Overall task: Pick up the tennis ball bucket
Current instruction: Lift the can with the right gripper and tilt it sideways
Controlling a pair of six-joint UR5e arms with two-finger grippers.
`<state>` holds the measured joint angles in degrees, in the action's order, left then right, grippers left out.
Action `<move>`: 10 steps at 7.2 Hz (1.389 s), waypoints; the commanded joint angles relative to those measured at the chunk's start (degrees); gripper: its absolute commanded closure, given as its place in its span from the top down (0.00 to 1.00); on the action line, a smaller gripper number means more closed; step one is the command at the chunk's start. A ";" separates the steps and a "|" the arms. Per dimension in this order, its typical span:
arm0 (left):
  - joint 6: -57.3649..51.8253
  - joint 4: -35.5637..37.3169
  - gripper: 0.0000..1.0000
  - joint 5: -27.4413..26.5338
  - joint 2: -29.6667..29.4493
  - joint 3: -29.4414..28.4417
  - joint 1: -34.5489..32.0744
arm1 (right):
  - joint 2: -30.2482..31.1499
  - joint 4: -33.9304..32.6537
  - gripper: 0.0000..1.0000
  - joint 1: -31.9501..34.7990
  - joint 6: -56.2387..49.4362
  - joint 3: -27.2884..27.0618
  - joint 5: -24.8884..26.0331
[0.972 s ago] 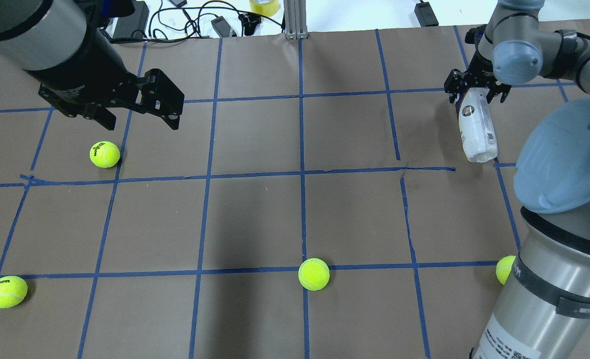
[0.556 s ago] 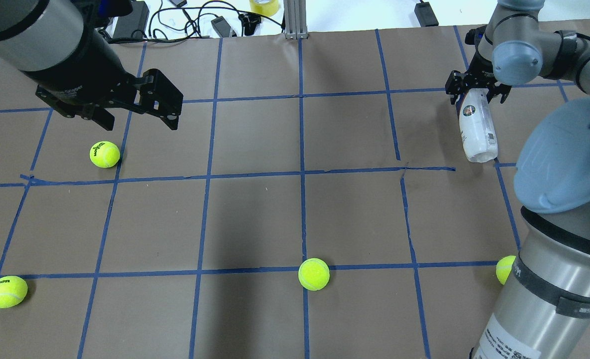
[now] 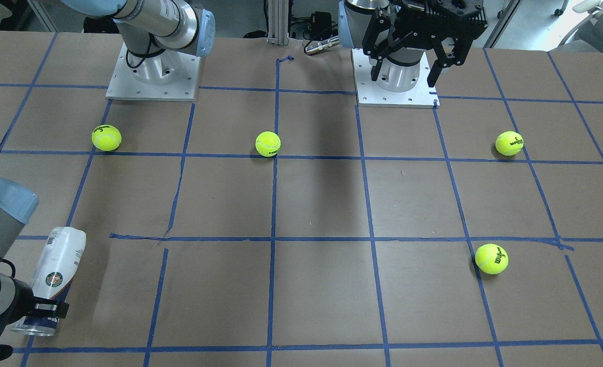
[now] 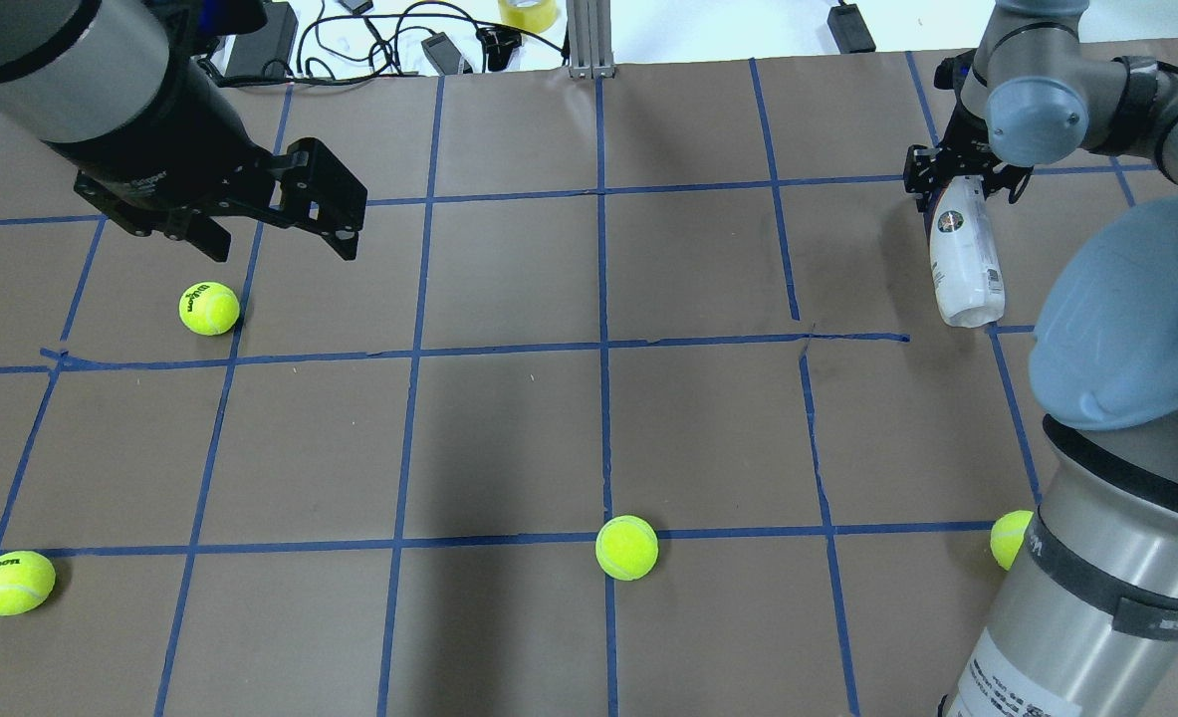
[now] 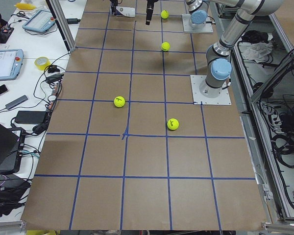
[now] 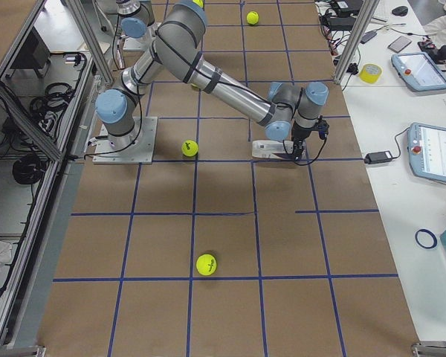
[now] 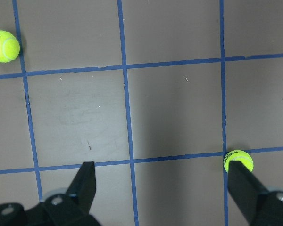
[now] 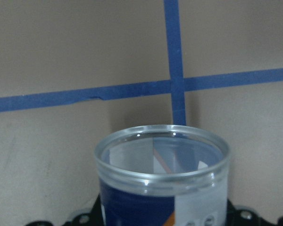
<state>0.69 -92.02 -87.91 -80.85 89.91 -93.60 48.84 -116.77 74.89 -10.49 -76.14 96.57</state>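
The tennis ball bucket (image 4: 965, 264) is a clear tube with a white and navy label. It lies slanted at the table's far right and also shows in the front view (image 3: 57, 270) and the side view (image 6: 270, 149). My right gripper (image 4: 963, 184) is closing on it near its open rim end (image 3: 40, 308). The right wrist view looks along the open rim (image 8: 160, 160) toward the table. I cannot tell whether the tube is clear of the table. My left gripper (image 4: 280, 237) hangs open and empty above the far left (image 3: 404, 76), its two fingers spread wide (image 7: 162, 188).
Several yellow-green tennis balls lie on the brown taped table: one below the left gripper (image 4: 209, 308), one front left (image 4: 14, 583), one front middle (image 4: 626, 547), one by the right arm's base (image 4: 1009, 538). Cables and a tape roll (image 4: 528, 12) lie beyond the far edge.
The right gripper's fingers have closed in around the tube. The gripper and tube have shifted slightly to the right. The left arm has barely moved.
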 commanded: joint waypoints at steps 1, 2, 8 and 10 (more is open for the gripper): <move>0.01 0.00 1.00 0.02 -0.01 0.00 0.00 | 0.81 -0.12 0.34 0.08 -2.32 0.20 0.03; 0.01 0.00 1.00 0.02 -0.01 0.00 0.00 | 1.16 -0.56 0.34 0.08 -4.16 0.37 -0.41; -0.08 0.00 1.00 0.02 0.16 0.00 0.00 | 6.61 3.10 0.12 15.34 -18.05 0.20 -2.17; -0.08 0.00 1.00 0.02 0.16 0.00 0.00 | 7.14 3.31 0.03 23.15 -18.25 0.20 -4.45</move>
<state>0.62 -92.02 -87.89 -80.69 89.91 -93.60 55.76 -113.86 92.91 -28.28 -75.92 93.46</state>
